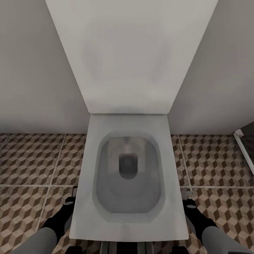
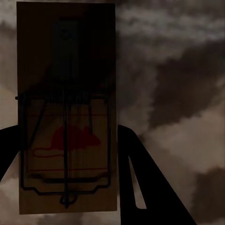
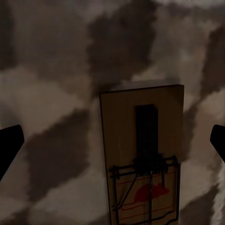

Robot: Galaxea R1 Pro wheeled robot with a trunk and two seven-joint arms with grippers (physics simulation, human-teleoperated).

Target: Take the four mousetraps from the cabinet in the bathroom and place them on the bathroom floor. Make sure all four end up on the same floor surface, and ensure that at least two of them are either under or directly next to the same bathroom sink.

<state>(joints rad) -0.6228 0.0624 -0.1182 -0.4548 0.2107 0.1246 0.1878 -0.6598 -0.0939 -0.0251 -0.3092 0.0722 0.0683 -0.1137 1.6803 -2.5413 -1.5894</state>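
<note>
Mousetraps are what matter here, one per wrist camera. In the left wrist view the left gripper (image 2: 65,154) has its dark fingers (image 2: 140,178) on either side of a mousetrap (image 2: 65,108), which looks pinched between them, long axis running straight out along the fingers. In the right wrist view the right gripper (image 3: 112,140) is spread wide and holds nothing; a second mousetrap (image 3: 143,154) sits between and beyond its tips, over the bathroom floor (image 3: 56,70), long axis also along the fingers. Can't tell if it's lying flat. Head view shows both arms at the lower corners flanking a toilet (image 1: 128,176), no sink visible.
</note>
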